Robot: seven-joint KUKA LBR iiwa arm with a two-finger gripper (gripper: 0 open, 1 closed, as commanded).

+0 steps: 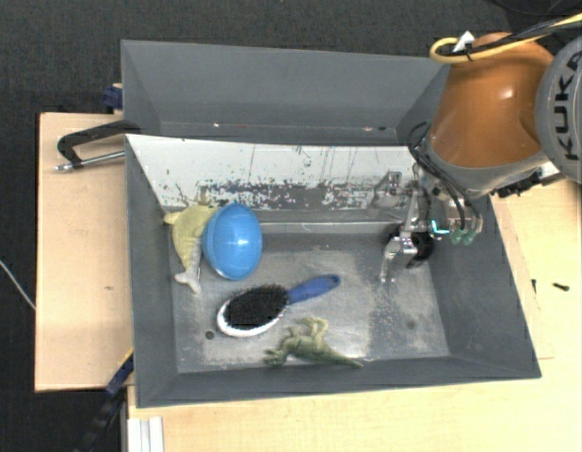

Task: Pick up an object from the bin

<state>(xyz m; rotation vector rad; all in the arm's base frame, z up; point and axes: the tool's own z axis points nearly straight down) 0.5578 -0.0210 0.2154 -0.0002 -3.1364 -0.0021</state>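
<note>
My gripper (401,252) hangs low at the right side of the bin, above bare floor, with nothing visible between its fingers. The nearest thing is a hairbrush (268,306) with a blue handle and a black bristle head in a white rim, lying left of the gripper near the bin's middle front. A green toy lizard (310,345) lies by the front wall, below the brush. Further left a blue egg-shaped ball (234,241) rests against a pale yellow-green soft toy (188,236).
The arm's orange cover fills the upper right above the bin's right wall. The back wall rises steeply behind the gripper. Bare floor lies around and beneath the gripper on the right side.
</note>
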